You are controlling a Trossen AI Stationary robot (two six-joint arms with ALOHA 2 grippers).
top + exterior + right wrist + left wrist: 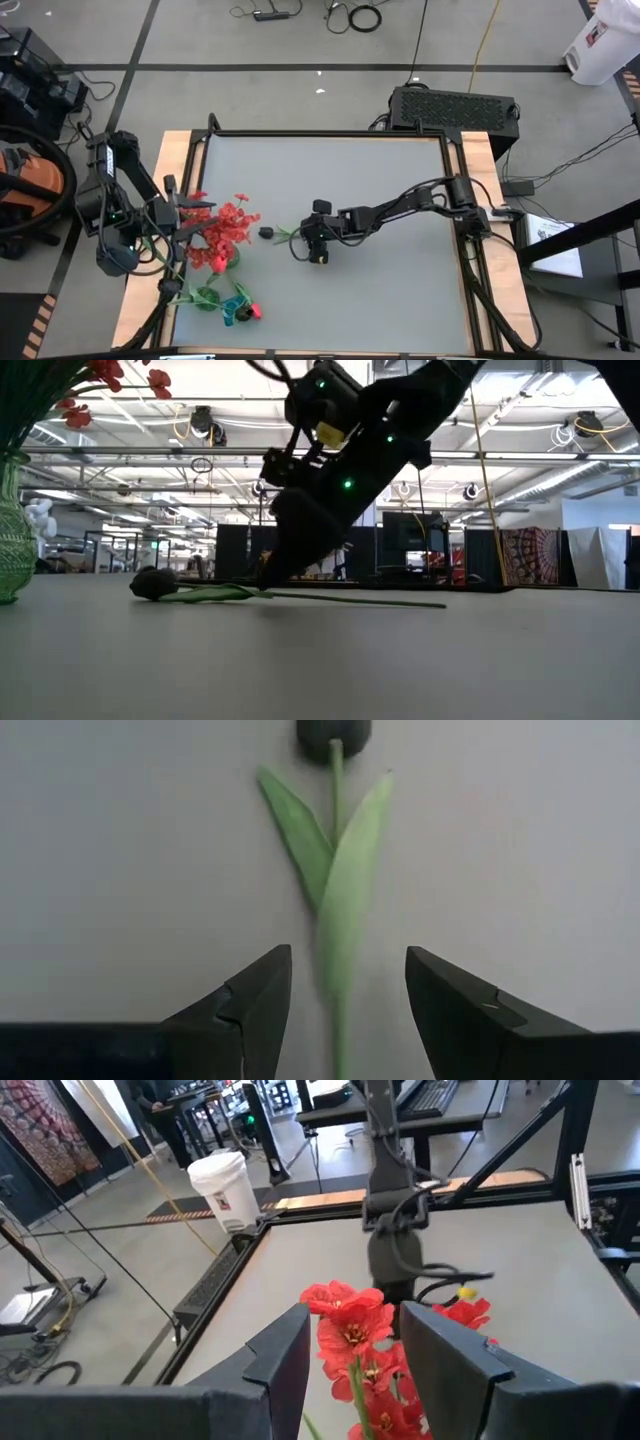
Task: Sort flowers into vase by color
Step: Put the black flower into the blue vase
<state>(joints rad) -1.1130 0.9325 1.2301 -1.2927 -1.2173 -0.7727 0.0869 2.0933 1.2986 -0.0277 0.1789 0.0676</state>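
Black-budded flower (338, 870) lies flat, bud toward vase (215, 262).

One black-budded flower (267, 233) lying alone mid-bench. One green glass vase (10, 535) near left edge of bench, red frilly blooms (228, 228) bunched in it, number cannot be told. One red-pink bud (254, 311) by front edge. Two arms over bench.
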